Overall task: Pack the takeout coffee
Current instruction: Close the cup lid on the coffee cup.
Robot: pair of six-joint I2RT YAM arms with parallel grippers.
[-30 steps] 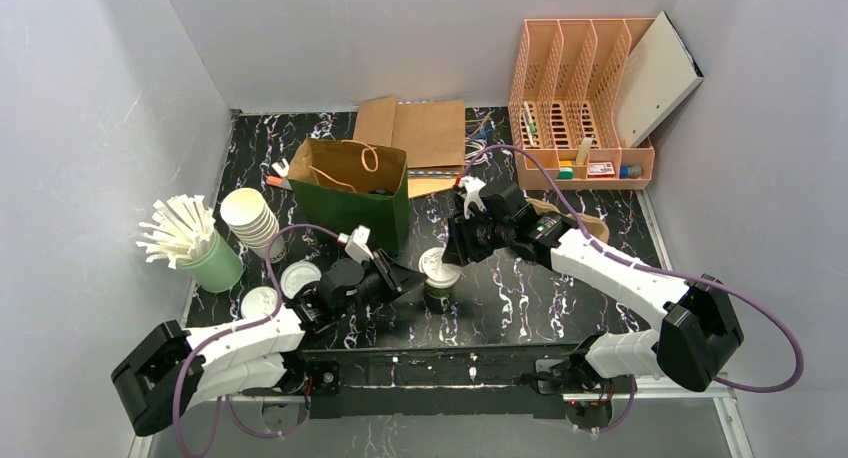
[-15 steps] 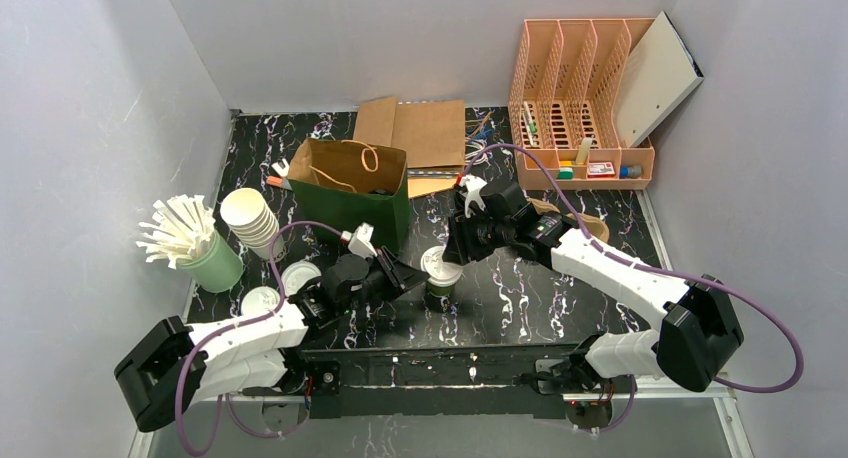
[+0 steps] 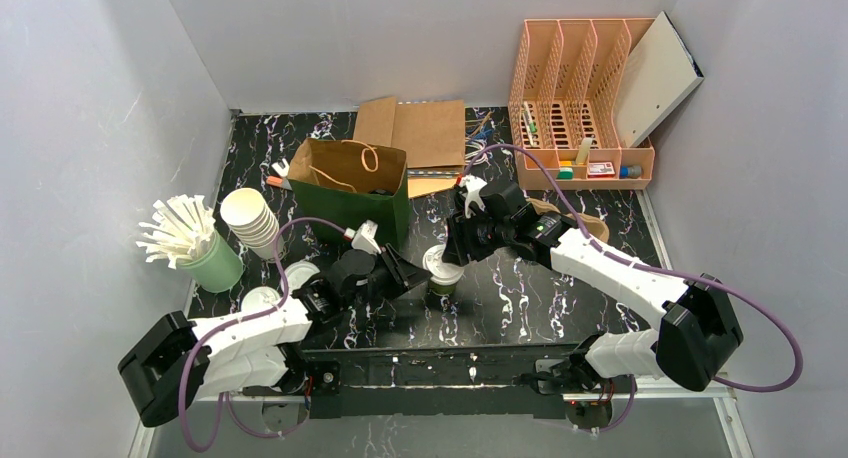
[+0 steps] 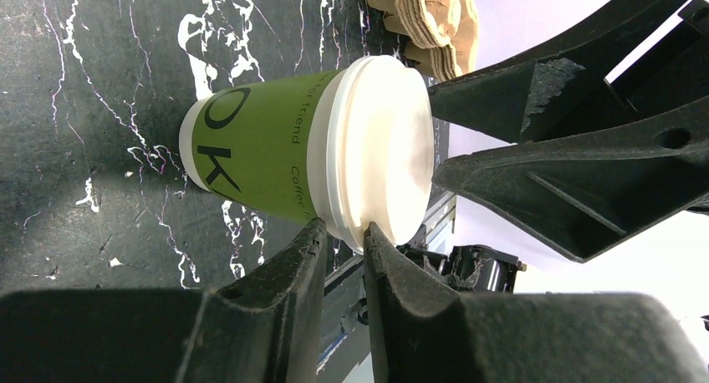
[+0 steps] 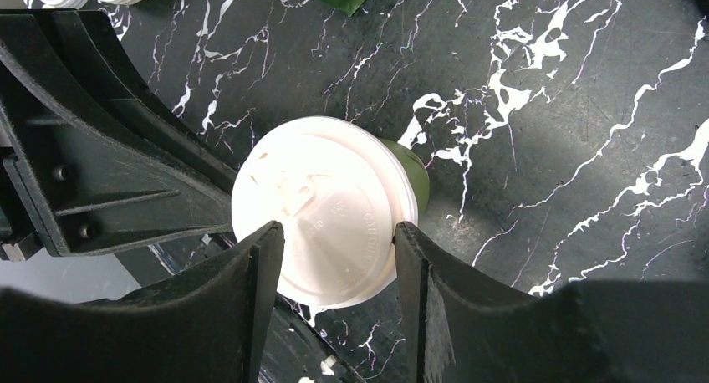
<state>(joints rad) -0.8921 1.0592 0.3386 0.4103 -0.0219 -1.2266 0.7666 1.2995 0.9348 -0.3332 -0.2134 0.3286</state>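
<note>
Near the counter's [image 3: 520, 288] middle, before the green bag [image 3: 350, 213], the coffee cup [image 3: 439, 286] stands upright. Left jaws, nearly closed, nip the rim of its lid [image 4: 385, 149]; right jaws straddle the lid half-open, grip unclear.

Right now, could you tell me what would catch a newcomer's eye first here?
A lidded green cup stands centrally, with the left tool and right tool both at its white lid. Behind stands an open green paper bag, and a peach file rack sits far right.
</note>
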